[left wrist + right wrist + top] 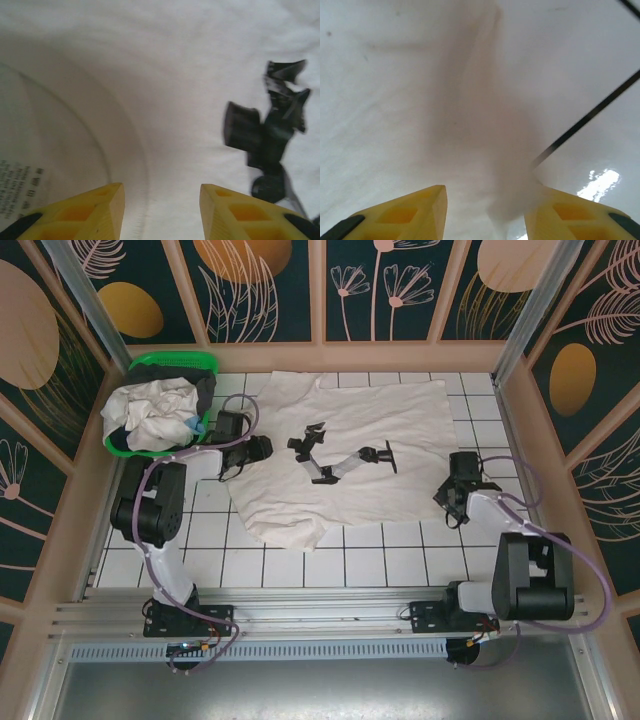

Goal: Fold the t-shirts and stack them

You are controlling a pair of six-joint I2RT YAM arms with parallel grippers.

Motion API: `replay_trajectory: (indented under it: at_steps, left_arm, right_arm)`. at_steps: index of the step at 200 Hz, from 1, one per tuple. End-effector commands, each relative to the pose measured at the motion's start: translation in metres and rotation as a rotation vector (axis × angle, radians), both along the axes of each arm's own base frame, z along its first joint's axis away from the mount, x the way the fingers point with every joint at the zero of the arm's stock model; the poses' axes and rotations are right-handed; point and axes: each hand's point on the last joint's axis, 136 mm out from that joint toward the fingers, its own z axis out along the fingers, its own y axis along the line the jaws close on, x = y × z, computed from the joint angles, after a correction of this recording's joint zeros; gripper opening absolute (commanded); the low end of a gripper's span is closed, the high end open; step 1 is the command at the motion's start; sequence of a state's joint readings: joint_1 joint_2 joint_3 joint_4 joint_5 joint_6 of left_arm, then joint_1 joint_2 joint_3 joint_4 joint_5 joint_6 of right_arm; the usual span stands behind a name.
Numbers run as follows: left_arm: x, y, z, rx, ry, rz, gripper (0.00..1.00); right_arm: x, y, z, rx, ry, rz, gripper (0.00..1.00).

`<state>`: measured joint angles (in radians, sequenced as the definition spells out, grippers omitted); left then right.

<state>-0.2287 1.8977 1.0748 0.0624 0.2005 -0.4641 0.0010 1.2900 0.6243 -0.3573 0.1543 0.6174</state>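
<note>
One off-white t-shirt (350, 425) lies spread across the tiled table, its black angular print (340, 455) facing up. My left gripper (248, 455) hovers at the shirt's left edge. In the left wrist view its yellow fingers (100, 210) stand apart over flat cloth (150, 75) by the collar seam and a printed label, with the print (270, 135) to the right. My right gripper (452, 495) is at the shirt's right edge. Its jaws are open around a raised fold of cloth (510, 190) at the shirt's border.
A green basket (170, 362) at the back left holds more crumpled off-white t-shirts (155, 415). Wooden walls close in the table on three sides. Bare white tiles (400, 560) lie in front of the shirt and to its right (615, 150).
</note>
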Motion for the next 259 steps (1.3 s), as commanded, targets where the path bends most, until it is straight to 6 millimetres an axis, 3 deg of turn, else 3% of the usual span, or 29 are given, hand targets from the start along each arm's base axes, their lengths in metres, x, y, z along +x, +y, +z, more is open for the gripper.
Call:
replay_trajectory:
  at_steps: [1,20,47,70,90,93,126,162,182,222,259]
  left_arm:
    - [0.008,0.01,-0.01,0.003,-0.001,0.022,0.43]
    - [0.008,0.016,-0.014,-0.004,0.005,0.028,0.43]
    - [0.008,0.017,-0.006,-0.007,-0.005,0.014,0.43]
    - [-0.001,0.011,0.017,-0.039,-0.031,-0.02,0.43]
    - [-0.024,0.011,0.037,-0.022,-0.046,-0.026,0.43]
    - [-0.026,0.011,0.05,-0.021,-0.071,-0.024,0.43]
    - [-0.106,0.007,0.049,0.019,-0.029,-0.008,0.41]
    - [-0.2,0.011,0.002,0.006,0.114,0.06,0.37]
    - [-0.232,0.018,-0.017,-0.058,0.16,0.109,0.36]
    - [-0.233,0.013,-0.003,-0.177,0.098,0.136,0.37]
    - [-0.238,0.008,-0.014,-0.198,0.143,0.127,0.35]
  right_arm:
    - [-0.016,-0.018,0.004,-0.019,-0.002,-0.091,0.44]
    - [-0.027,-0.029,0.005,0.006,-0.016,-0.146,0.44]
    - [-0.024,-0.029,0.029,0.011,-0.109,-0.156,0.43]
    - [-0.025,-0.026,0.029,0.024,-0.103,-0.141,0.45]
    - [-0.031,-0.03,0.021,0.014,-0.09,-0.151,0.45]
    - [-0.031,-0.031,0.019,0.016,-0.09,-0.154,0.45]
    - [-0.029,-0.034,0.005,0.056,-0.086,-0.159,0.45]
    - [-0.025,-0.032,-0.003,0.082,-0.086,-0.139,0.45]
    - [-0.022,-0.029,-0.004,0.097,-0.099,-0.126,0.45]
    - [-0.014,-0.029,-0.008,0.097,-0.104,-0.103,0.45]
    - [-0.016,-0.031,-0.011,0.085,-0.098,-0.099,0.46]
